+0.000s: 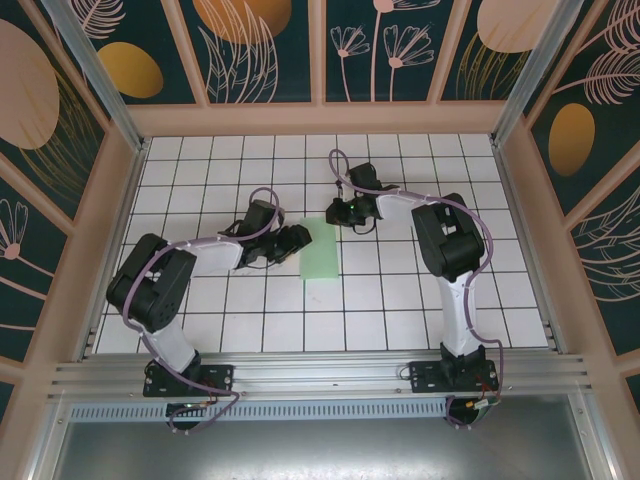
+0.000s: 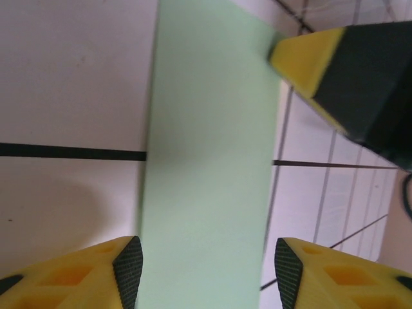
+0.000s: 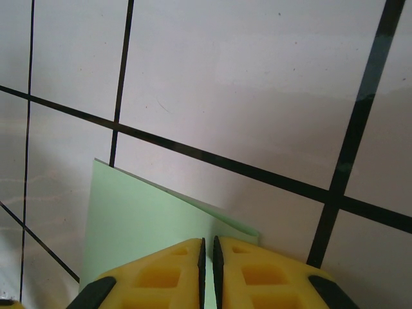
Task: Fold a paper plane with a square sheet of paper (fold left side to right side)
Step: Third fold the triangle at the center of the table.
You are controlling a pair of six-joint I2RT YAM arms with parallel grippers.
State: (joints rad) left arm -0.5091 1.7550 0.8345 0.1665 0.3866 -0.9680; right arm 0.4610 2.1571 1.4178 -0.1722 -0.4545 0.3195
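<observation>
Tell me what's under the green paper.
The green paper lies flat on the white tiled table. Black grid lines run up to its edges and vanish beneath it. The tile surface directly under it is covered, so anything there is hidden.

This is a robotics lab cell, a boxed-in test bench rather than a lived-in room: the left arm and the right arm are bolted to an aluminium rail at the near edge, the table is white, ruled in a black grid, and printed leaf-and-flower panels (framed in pale wood) wall it in
</observation>
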